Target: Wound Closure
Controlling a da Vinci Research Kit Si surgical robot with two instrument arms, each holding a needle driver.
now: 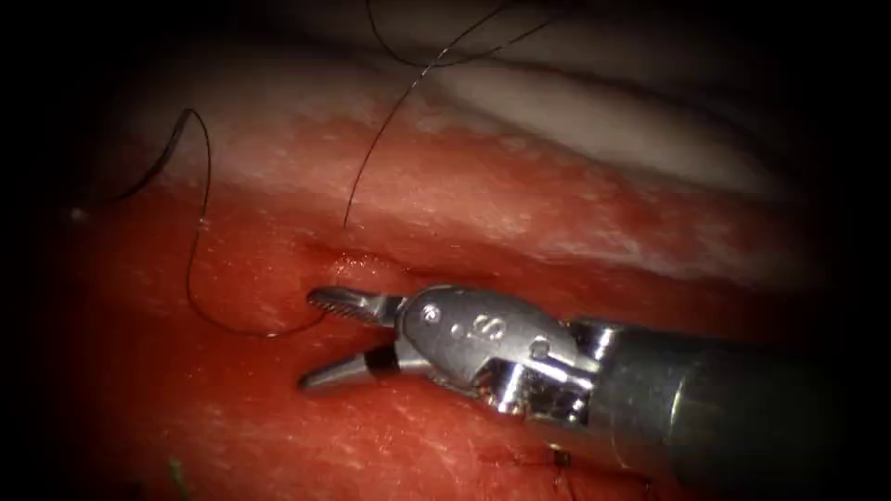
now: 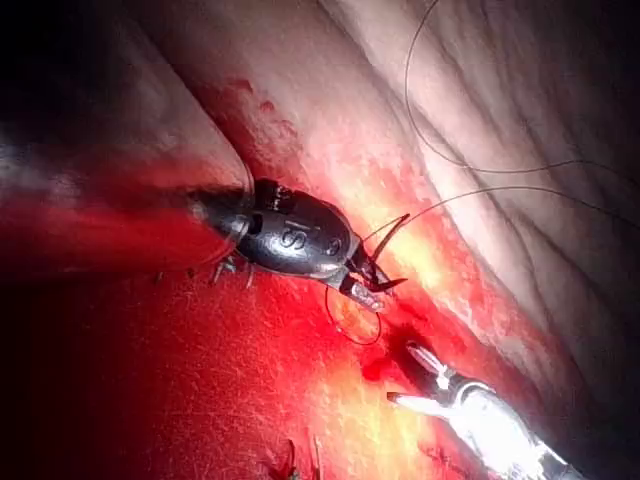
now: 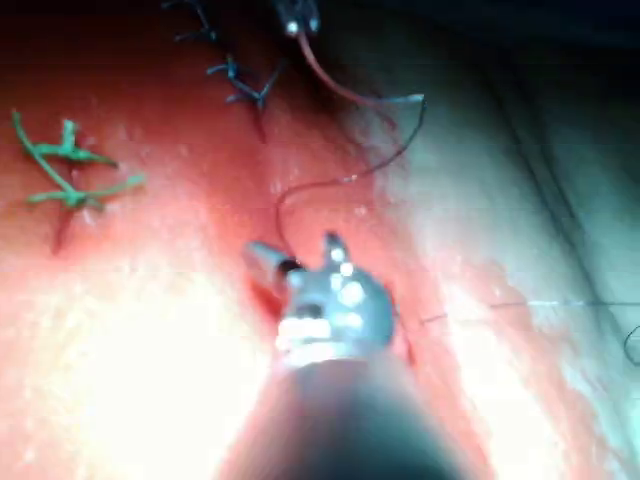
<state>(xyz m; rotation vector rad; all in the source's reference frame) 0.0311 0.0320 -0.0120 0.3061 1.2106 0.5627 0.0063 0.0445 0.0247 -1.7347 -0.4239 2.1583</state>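
Nearest in the endoscope view, the right tool [image 1: 309, 339] is seen entering from 3 o'clock with its jaws spread wide and nothing held between them. A stamped mark [image 1: 487, 327] resembling an "S" is carried on its wrist housing; nothing more can be read. The thread [image 1: 190, 250] passes the upper jaw and loops away towards 9 o'clock over the wet tissue [image 1: 232, 417]. The cut [image 1: 371, 264] lies just beyond the jaws, at 12 o'clock from them. Farther off, at 10 o'clock and left of the cut, the needle [image 1: 167, 144] is seen clear of the tissue. In the left wrist view it appears to be clamped near one end by the closed jaws of the left tool [image 2: 378, 275]. The needle is judged light, stiff and slippery, and best gripped on its body, away from the point. The thread is judged limp and easily snagged.
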